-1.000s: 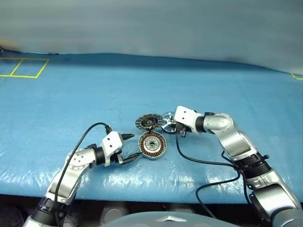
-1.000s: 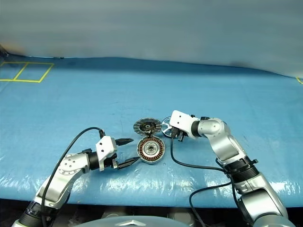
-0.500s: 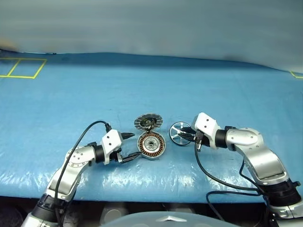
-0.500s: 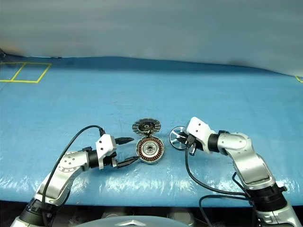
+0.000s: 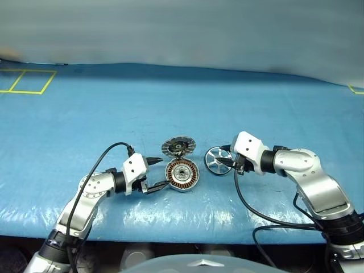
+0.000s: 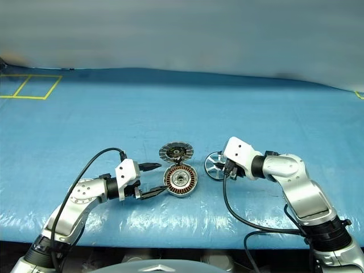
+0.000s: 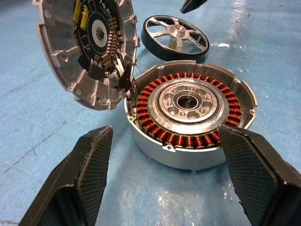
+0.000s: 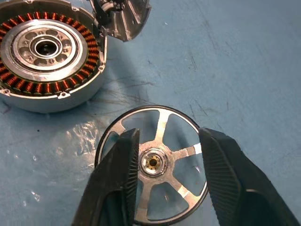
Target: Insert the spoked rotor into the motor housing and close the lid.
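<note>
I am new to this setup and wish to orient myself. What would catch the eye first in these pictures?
The open motor housing lies mid-table on the blue cover, its copper windings ringing a silver hub, with the lid hinged up behind it. To its right lies the spoked rotor, with the right gripper open over its hub. The left gripper waits open on the housing's left.

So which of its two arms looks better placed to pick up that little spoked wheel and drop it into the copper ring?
The right. Its pincer hangs open directly over the spoked rotor, fingers straddling the hub. The left pincer sits open beside the motor housing, better suited to steadying it.
</note>
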`<state>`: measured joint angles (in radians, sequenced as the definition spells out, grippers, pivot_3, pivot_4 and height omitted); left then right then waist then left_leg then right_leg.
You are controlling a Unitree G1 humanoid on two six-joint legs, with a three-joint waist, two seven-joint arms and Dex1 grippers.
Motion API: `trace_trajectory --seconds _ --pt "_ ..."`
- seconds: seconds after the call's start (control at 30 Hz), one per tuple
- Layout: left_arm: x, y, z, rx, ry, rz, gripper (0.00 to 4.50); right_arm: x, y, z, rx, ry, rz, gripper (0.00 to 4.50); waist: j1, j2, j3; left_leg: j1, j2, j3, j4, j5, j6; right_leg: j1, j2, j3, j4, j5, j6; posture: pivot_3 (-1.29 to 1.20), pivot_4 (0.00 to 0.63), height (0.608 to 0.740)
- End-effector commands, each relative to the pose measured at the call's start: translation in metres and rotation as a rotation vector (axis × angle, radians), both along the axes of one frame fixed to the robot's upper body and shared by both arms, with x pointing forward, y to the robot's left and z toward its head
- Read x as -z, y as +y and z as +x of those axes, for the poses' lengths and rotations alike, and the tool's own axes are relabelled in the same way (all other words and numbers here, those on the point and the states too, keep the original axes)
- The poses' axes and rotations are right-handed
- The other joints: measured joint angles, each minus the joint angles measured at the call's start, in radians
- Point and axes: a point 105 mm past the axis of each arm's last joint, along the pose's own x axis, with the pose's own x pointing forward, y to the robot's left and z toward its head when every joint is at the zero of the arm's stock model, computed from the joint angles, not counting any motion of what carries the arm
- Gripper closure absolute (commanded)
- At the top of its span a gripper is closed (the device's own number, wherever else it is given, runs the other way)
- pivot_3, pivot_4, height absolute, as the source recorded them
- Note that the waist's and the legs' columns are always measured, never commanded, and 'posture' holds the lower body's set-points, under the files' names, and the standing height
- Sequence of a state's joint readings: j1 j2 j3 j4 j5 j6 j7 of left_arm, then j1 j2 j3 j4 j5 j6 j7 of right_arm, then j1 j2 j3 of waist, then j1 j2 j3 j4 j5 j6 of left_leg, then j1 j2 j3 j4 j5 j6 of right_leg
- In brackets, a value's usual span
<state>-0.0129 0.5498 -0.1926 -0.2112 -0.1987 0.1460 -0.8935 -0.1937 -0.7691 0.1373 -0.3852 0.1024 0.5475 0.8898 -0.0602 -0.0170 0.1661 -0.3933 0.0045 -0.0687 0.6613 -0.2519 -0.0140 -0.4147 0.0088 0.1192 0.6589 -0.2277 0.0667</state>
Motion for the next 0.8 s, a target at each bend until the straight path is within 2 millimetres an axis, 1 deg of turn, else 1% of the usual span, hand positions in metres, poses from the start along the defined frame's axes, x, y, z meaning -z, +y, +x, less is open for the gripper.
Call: trace_trajectory --seconds 0.03,0.27,0.47,0.67,0.8 --pt "-0.005 -0.004 -0.001 0.003 -0.019 -0.017 0.69 -0.005 0.001 0.002 -0.013 -0.006 -0.006 2.11 0.000 0.000 0.000 0.000 0.000 0.000 0.000 0.000 0.000 0.000 0.000 0.000 0.000 0.000 0.000 0.00 0.150 0.740" --pt "-0.002 -0.002 -0.001 -0.020 -0.015 -0.019 0.69 -0.002 0.000 0.001 -0.019 0.019 -0.007 2.11 0.000 0.000 0.000 0.000 0.000 0.000 0.000 0.000 0.000 0.000 0.000 0.000 0.000 0.000 0.001 0.00 0.150 0.740" --pt "0.005 0.000 -0.002 -0.026 -0.007 -0.006 0.69 0.011 -0.005 0.001 0.011 0.074 -0.014 2.11 0.000 0.000 0.000 0.000 0.000 0.000 0.000 0.000 0.000 0.000 0.000 0.000 0.000 0.000 0.000 0.00 0.150 0.740" --pt "0.011 0.007 0.000 -0.038 -0.004 0.011 0.69 0.022 -0.011 0.005 0.064 0.096 -0.012 2.11 0.001 0.000 0.000 0.000 0.000 0.000 0.000 0.000 0.000 0.000 0.000 0.000 0.000 0.000 0.000 0.00 0.150 0.740" --pt "0.011 0.008 0.000 -0.036 -0.008 0.011 0.69 0.025 -0.009 0.005 0.070 0.109 -0.008 2.11 0.001 0.000 0.000 0.001 0.000 0.000 0.000 0.000 0.000 0.001 0.000 0.000 0.000 0.000 0.000 0.00 0.150 0.740"
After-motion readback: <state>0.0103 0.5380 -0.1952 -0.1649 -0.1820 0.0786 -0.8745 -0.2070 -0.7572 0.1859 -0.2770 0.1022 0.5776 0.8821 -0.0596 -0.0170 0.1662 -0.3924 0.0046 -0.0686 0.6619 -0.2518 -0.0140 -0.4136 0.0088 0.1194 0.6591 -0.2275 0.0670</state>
